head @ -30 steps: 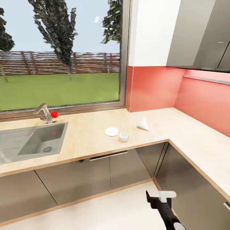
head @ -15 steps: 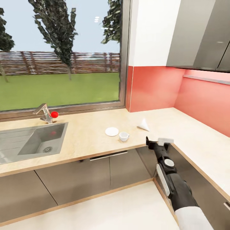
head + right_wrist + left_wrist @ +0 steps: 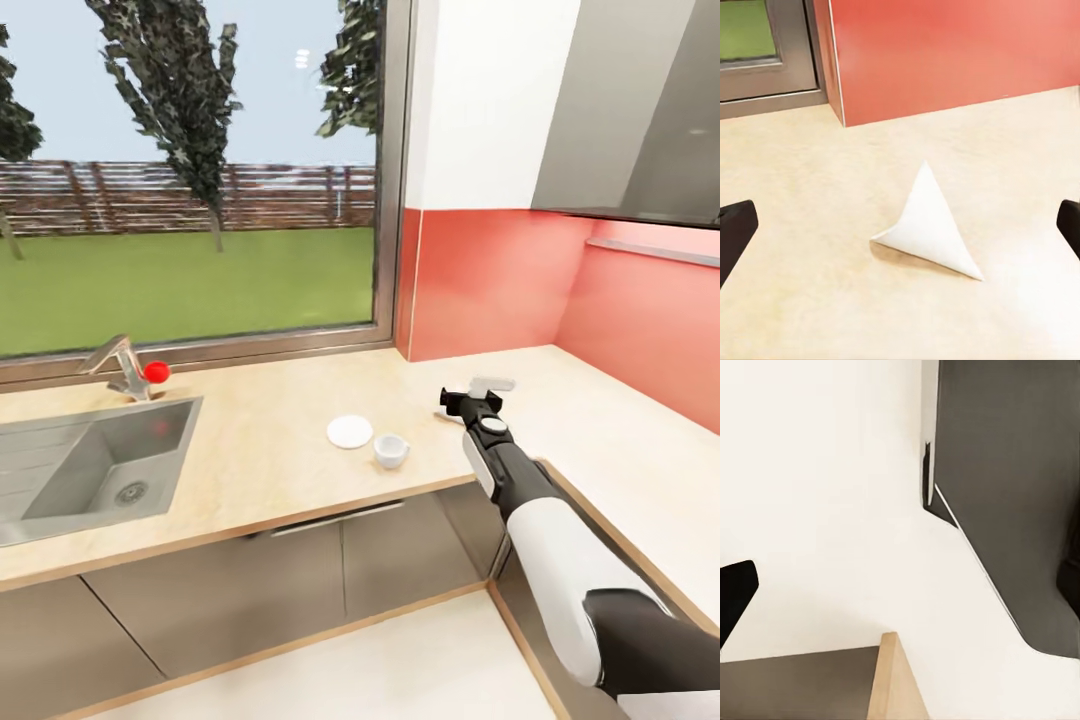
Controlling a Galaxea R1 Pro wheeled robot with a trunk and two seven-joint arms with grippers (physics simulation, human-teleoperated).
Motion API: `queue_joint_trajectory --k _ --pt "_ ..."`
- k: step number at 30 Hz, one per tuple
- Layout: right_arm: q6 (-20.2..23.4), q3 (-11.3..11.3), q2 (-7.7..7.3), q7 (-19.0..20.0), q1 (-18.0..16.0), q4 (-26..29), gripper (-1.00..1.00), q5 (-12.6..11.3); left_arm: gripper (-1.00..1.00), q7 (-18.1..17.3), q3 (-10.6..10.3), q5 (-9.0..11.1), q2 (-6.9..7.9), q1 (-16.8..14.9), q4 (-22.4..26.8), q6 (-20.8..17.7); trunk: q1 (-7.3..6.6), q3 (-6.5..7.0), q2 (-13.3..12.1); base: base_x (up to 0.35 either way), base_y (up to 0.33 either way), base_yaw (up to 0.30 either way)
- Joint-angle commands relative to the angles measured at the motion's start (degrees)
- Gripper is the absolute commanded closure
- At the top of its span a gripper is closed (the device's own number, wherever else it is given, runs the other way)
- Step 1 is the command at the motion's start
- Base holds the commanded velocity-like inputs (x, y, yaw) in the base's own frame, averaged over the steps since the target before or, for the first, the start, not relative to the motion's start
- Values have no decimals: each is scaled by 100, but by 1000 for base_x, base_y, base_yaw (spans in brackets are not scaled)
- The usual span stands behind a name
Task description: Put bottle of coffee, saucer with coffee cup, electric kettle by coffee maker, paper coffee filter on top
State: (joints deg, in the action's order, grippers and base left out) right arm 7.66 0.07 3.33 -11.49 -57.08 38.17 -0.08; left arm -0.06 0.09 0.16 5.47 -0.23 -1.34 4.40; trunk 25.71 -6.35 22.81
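On the light wood kitchen countertop (image 3: 260, 450) lie a white saucer (image 3: 350, 431) and, just right of it, a small white coffee cup (image 3: 390, 451) standing on the worktop, not on the saucer. My right gripper (image 3: 470, 392) reaches over the counter near the corner. In the right wrist view it (image 3: 900, 232) is open, its dark fingertips (image 3: 735, 232) wide apart on either side of the paper coffee filter (image 3: 930, 225), a white cone lying on its side, untouched. My left gripper (image 3: 900, 592) hangs open over pale floor beside a dark cabinet.
A steel sink (image 3: 90, 470) with a faucet (image 3: 125, 365) and red knob sits at the left under the window. A red backsplash (image 3: 490, 280) and grey upper cabinets (image 3: 630, 110) bound the corner. The counter turns and runs along the right wall (image 3: 640, 480).
My right arm has risen from below the counter edge and stretched forward over the worktop to the filter. The head view has shifted slightly.
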Motion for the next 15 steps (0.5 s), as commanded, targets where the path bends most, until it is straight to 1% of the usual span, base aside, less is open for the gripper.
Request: queue_joint_trajectory --k 1,6,11,13,15 --pt "34 2 2 -20 -1 -51 -100 0 -100 -1 0 1 -1 -4 -14 35 7 -3 10 337 0 0" --pt "34 2 1 -20 3 -249 -100 1 -100 -3 0 1 -40 -8 -38 35 7 37 10 336 -15 0" --pt "34 2 7 -27 3 -389 -100 -1 -100 12 0 1 -47 -9 -112 27 7 82 10 308 -153 0" --pt "34 2 8 -28 3 -403 -100 3 -100 14 0 1 -47 -2 -122 26 7 99 10 185 -101 0" --pt "34 2 9 -29 3 -416 -100 6 -100 14 0 1 -47 12 -127 26 7 116 10 76 -41 0"
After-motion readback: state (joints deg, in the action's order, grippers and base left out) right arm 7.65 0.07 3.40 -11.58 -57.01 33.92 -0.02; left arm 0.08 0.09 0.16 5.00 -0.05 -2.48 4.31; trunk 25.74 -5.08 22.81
